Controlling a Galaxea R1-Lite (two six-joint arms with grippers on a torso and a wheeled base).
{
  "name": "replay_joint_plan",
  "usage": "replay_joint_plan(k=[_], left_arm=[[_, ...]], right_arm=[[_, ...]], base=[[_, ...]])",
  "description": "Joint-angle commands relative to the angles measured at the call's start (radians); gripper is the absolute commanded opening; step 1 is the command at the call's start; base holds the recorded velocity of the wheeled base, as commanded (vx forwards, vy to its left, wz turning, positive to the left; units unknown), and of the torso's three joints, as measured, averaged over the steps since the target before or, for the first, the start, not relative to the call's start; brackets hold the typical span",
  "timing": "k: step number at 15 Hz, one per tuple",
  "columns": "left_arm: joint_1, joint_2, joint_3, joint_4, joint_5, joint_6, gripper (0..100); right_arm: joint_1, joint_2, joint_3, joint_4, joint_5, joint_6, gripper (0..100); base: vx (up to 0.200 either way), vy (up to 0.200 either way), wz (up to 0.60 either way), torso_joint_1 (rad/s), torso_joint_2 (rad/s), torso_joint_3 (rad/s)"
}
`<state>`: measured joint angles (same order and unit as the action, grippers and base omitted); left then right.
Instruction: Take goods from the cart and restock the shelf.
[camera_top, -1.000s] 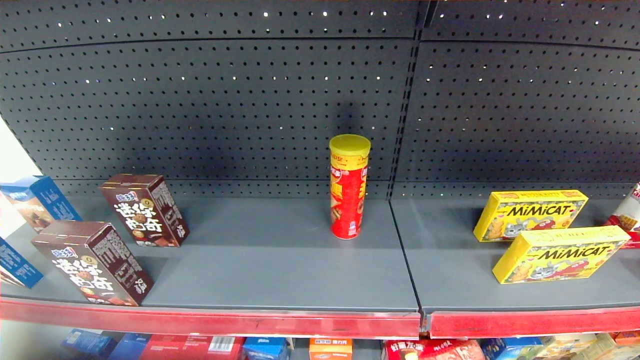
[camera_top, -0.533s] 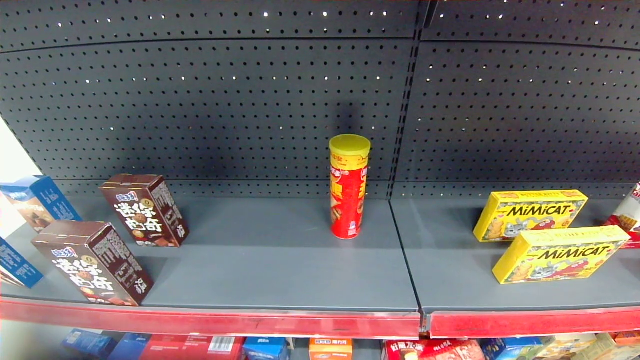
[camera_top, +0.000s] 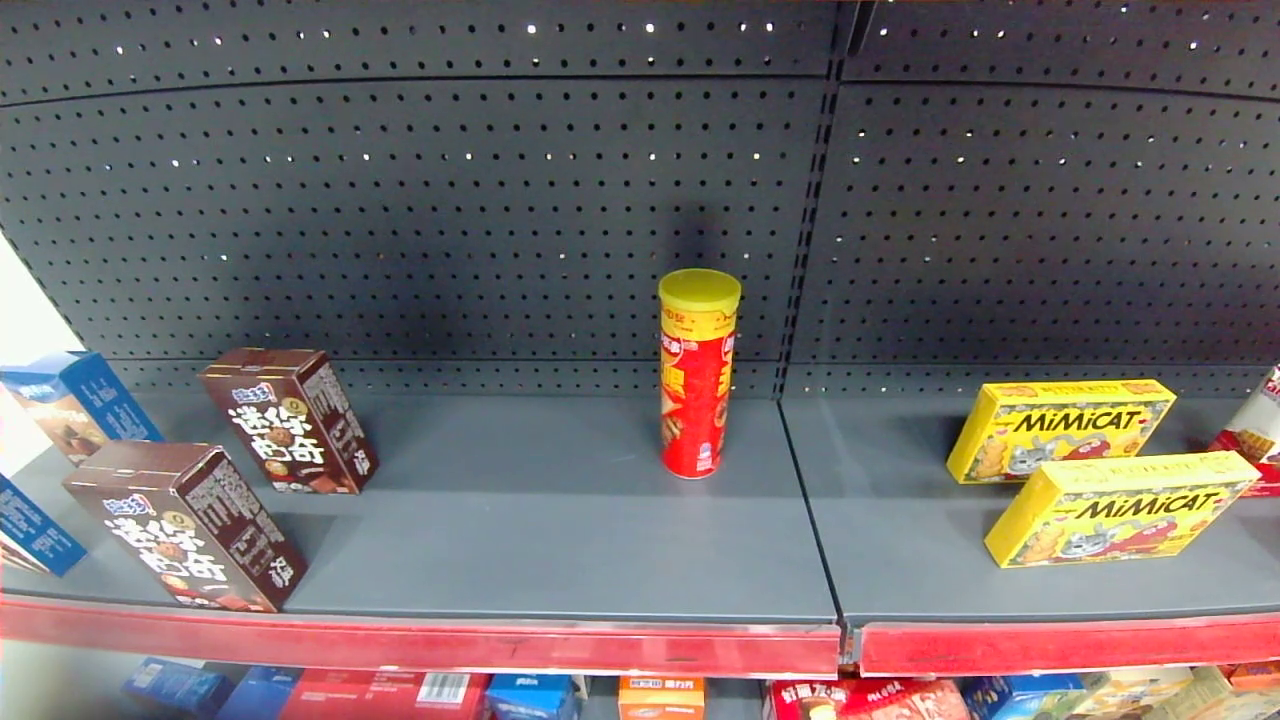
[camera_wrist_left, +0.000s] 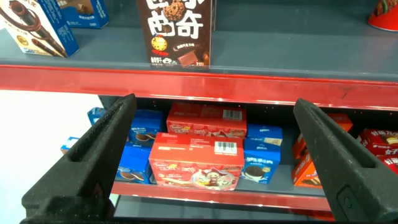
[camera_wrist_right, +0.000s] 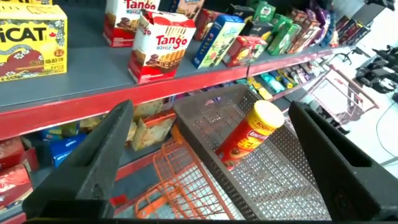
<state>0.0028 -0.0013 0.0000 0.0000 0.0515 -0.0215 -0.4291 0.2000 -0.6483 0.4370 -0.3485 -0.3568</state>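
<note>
A red canister with a yellow lid (camera_top: 697, 375) stands upright mid-shelf on the grey shelf (camera_top: 560, 520). A second red canister with a yellow lid (camera_wrist_right: 250, 134) lies tilted in the metal cart basket (camera_wrist_right: 273, 168) beside the shelving. My right gripper (camera_wrist_right: 211, 168) hangs open above the cart, well apart from that canister. My left gripper (camera_wrist_left: 211, 168) is open too, in front of the red shelf edge (camera_wrist_left: 249, 84), facing the lower shelf's boxes, nothing between its fingers.
Brown boxes (camera_top: 290, 420) and blue boxes (camera_top: 80, 400) stand at the shelf's left, yellow boxes (camera_top: 1060, 428) at its right. A red and white wafer box (camera_wrist_right: 160, 46) stands near the shelf end above the cart. Free shelf room lies around the upright canister.
</note>
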Motion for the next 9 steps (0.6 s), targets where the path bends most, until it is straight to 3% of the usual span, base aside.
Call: replay_joint_plan(k=[1,2,7,9], left_arm=[[0.000,0.001,0.000,0.000,-0.001,0.002,100],[0.000,0.001,0.000,0.000,-0.004,0.014,100],[0.000,0.001,0.000,0.000,0.002,0.011,100],[0.000,0.001,0.000,0.000,0.002,0.011,100]], right_arm=[[-0.002,-0.021,0.001,0.002,0.003,-0.001,100],[0.003,-0.017,0.002,0.000,0.013,-0.002,100],[0.012,-0.024,0.024,-0.003,0.020,-0.002,100],[0.018,-0.033,0.029,-0.003,0.020,-0.002,100]], base=[[0.000,0.000,-0.60,0.002,0.00,-0.002],[0.000,0.000,-0.60,-0.007,0.00,-0.002],[0.000,0.000,0.00,0.000,0.00,0.000],[-0.200,0.000,0.00,0.002,0.00,0.005]])
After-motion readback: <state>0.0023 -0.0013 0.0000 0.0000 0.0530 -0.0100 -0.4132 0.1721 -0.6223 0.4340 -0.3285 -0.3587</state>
